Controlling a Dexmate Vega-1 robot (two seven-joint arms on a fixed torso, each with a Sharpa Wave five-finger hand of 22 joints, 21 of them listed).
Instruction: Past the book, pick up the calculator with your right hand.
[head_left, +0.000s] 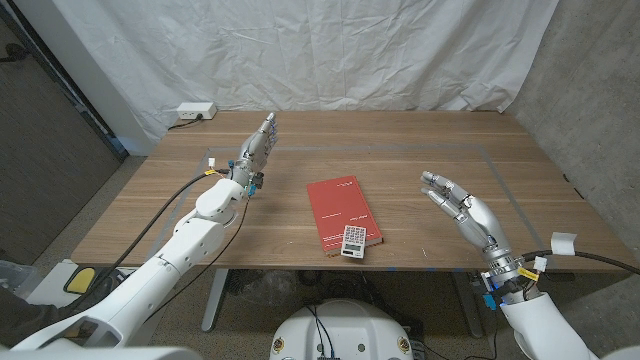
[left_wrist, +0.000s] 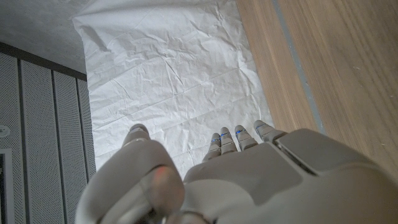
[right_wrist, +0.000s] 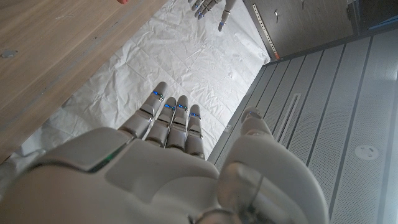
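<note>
The calculator (head_left: 353, 241) is lying nearest the camera in the head view, at the counter's (head_left: 420, 140) front edge, sitting on the middle of the near edge of the red book (head_left: 343, 211) and overhanging it slightly toward the front. The book is lying flat at the middle of the wooden counter, tilted a little. The right hand (head_left: 462, 208) is hovering to the right of the book — well apart from the calculator — with its fingers (head_left: 433, 180) spread open and holding nothing. The left hand (head_left: 255, 150) is waiting on the far left part of the counter, its fingers straight and together, pointing away toward the white sheet (head_left: 330, 50) hanging behind — it too is gripping nothing. A white power strip (head_left: 193, 111) is sitting on the counter's far left corner.
</note>
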